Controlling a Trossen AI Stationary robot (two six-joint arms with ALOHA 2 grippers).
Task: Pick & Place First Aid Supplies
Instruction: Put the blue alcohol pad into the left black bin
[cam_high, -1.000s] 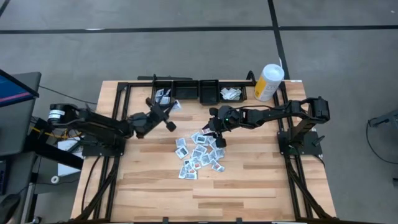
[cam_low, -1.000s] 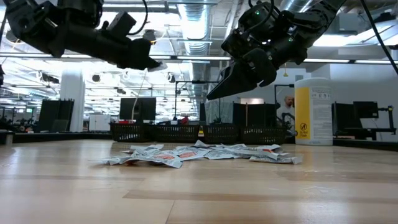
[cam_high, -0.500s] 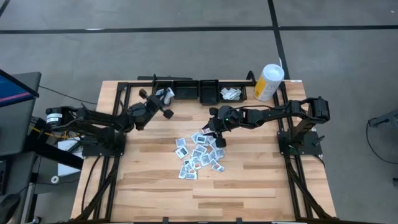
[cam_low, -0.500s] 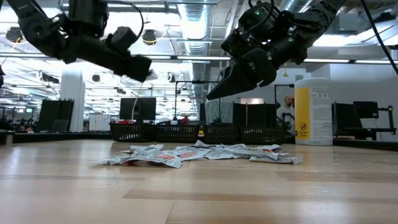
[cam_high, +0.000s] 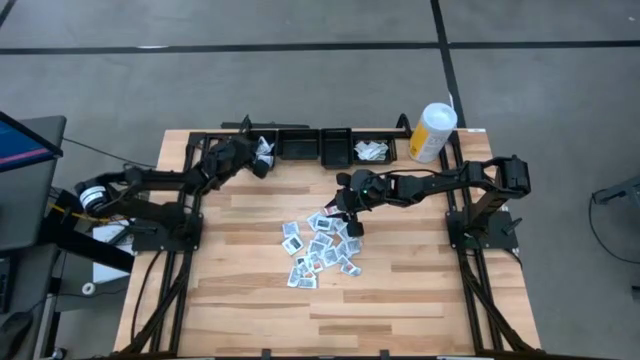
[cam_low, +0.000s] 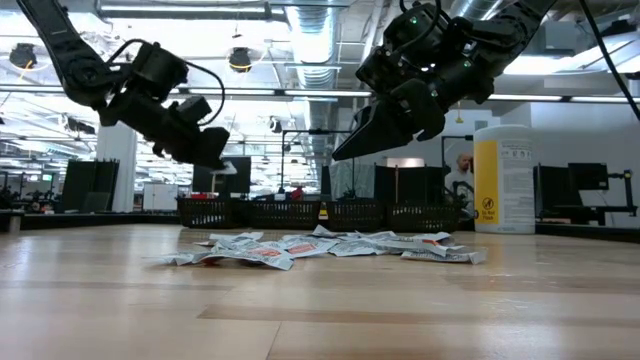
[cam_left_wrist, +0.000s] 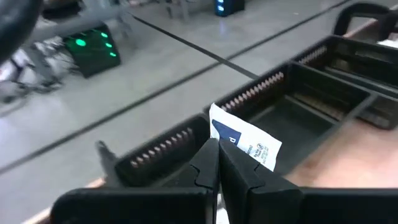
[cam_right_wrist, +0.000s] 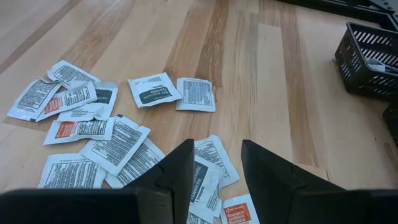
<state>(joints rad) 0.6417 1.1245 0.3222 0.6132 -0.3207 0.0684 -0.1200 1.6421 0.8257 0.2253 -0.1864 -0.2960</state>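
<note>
held packet: we see one small white packet (cam_left_wrist: 244, 141) with a dark blue patch, pinched at its lower edge and sticking up and away from the fingertips, tilted, over the black bins (cam_high: 300, 146) at the table's far edge
left gripper (cam_high: 252, 160): fingers pressed together on that packet, up in the air near the leftmost bin
packet writing: a white letter on the blue patch plus tiny print we can't read
pile: the rest of the packets (cam_high: 322, 247) lie flat mid-table on the wooden table (cam_high: 400, 290), pointing every which way, some overlapping
pile labels: mostly dense black fine print, a few with orange-red or dark banners, none readable for us
right gripper (cam_high: 338, 212): fingers apart, holding nothing, hanging just above the pile's far edge
canister (cam_high: 432, 132): white and yellow, upright at the far right corner
</note>
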